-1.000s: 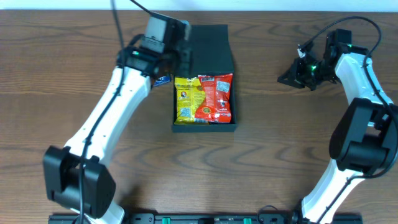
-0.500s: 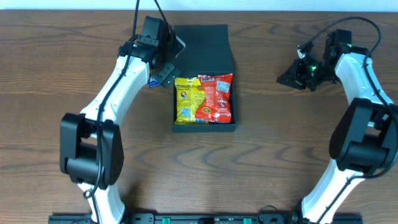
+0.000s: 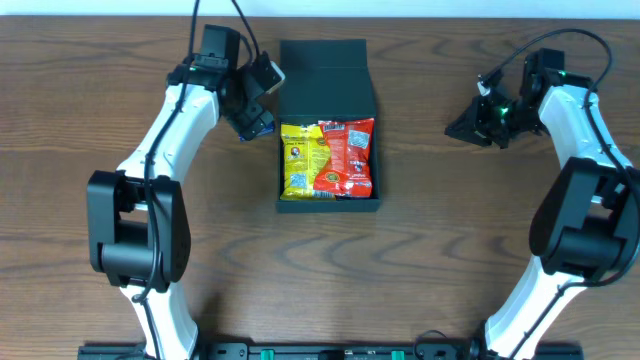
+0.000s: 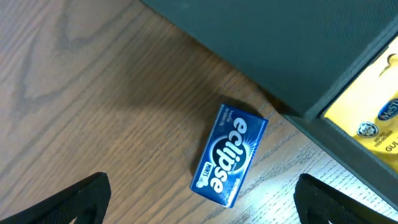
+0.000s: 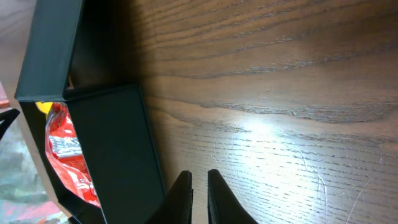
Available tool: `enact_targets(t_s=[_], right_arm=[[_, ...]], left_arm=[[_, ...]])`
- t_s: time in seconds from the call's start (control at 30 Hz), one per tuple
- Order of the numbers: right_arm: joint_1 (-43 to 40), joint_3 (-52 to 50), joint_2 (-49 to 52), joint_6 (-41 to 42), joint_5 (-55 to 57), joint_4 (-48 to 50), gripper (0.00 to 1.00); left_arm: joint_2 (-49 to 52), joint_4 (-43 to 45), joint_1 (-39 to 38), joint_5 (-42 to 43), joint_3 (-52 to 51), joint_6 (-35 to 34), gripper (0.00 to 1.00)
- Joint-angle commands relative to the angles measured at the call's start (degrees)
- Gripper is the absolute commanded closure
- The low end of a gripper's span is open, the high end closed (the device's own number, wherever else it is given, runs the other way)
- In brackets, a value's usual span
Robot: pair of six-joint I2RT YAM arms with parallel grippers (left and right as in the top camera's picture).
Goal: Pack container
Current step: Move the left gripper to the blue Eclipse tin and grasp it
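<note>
Left gripper [image 3: 256, 98]: upper left of the overhead view — jaws spread wide, empty, above a blue gum pack [image 4: 228, 163] just beside the container.
Container [image 3: 327, 75]: top centre, flap open; yellow packet [image 3: 298, 160] and red packet [image 3: 350, 157] side by side inside.
Right gripper [image 5: 198, 183]: upper right — fingers nearly together, holding nothing.

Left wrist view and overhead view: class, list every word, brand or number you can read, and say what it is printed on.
"eclipse": on the blue pack lying on the table beside the container.
Smaller print on that pack: "MINTS"; the tiny top line is too small to read.
"GUI": on the yellow packet, cut off by the picture's edge; the logo above it is also cut off.
Red packet: print too blurred to read.
</note>
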Motion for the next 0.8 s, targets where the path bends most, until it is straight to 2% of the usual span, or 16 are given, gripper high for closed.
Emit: enact_targets(t_s=[0.0,0.2,0.6,0.63,0.77], right_arm=[[-0.7,0.8,-0.8,-0.9,-0.2,0.0,0.90],[-0.7,0.8,-0.8,-0.2,-0.2,-0.1,0.90],[-0.7,0.8,-0.8,-0.2,-0.2,-2.0,0.91],[-0.7,0.8,-0.8,-0.2,-0.2,-2.1,0.92],[-0.7,0.8,-0.8,-0.2,-0.2,-2.1,0.92]], left_arm=[[2.5,-0.3,0.9,4.3,0.1,3.2,0.05],[5.4,-0.1,1.0,4.5,0.1,9.7,0.04],[10.9,3.9,1.0,4.5,0.1,10.2,0.00],[11.1,3.9,1.0,4.5,0.1,10.2,0.05],[11.2,3.9,1.0,5.0,0.1,10.2,0.09]])
